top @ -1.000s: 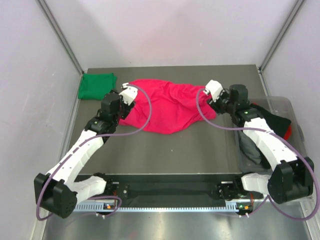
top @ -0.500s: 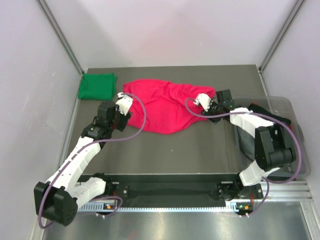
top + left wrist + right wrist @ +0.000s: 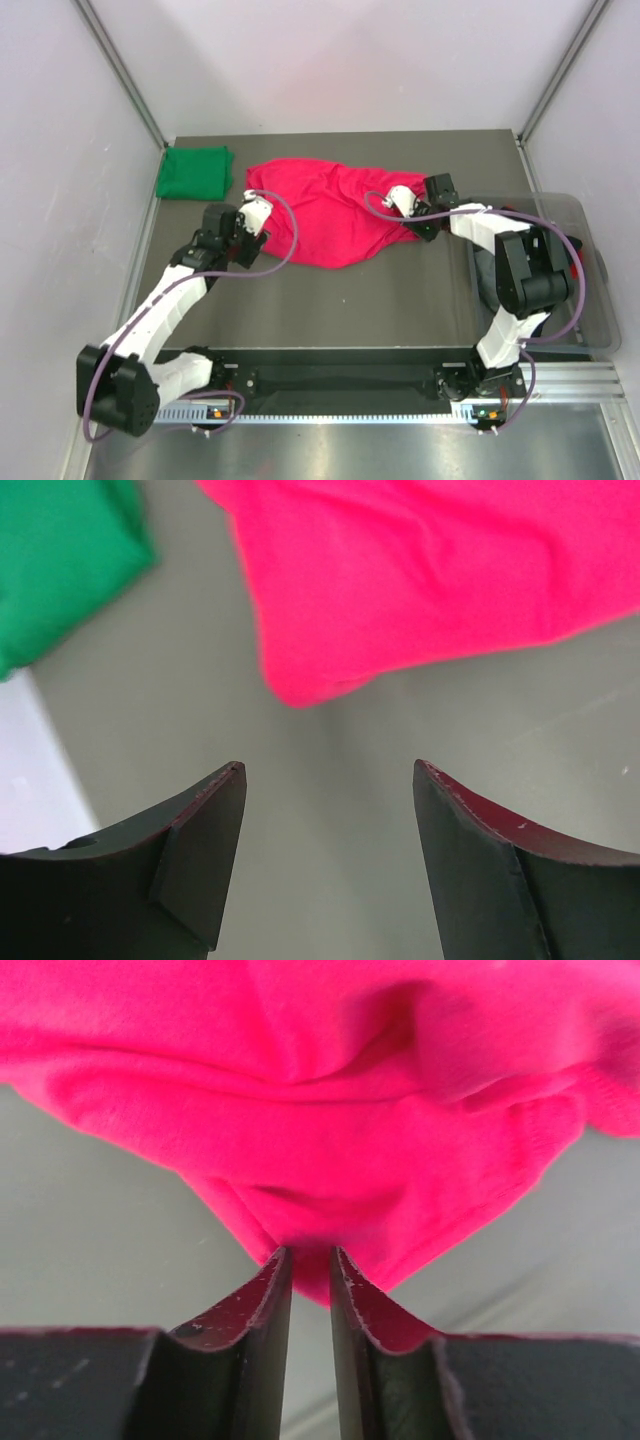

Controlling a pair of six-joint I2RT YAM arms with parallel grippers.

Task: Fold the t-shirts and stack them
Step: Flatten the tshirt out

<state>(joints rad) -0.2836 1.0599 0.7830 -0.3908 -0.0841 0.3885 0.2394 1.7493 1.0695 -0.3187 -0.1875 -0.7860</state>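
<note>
Grey table point(image 3: 330, 300) beneath everything. Crumpled and unfolded across its far middle, pink shirt point(image 3: 335, 215). Folded into a neat square at the far left corner, green shirt point(image 3: 195, 172), apart from the pink one. At the pink shirt's right edge, right gripper point(image 3: 308, 1252), fingers nearly together, pinching the hem. Just short of its left corner, left gripper point(image 3: 328, 770), fingers spread wide over bare table.

pink t-shirt point(image 3: 330, 215): crimson, unfolded, crumpled and wrinkled, spread over far-centre of table point(image 3: 400, 300)
green t-shirt point(image 3: 195, 172): emerald, folded to compact rectangle, far-left corner, near pink, not touching
</note>
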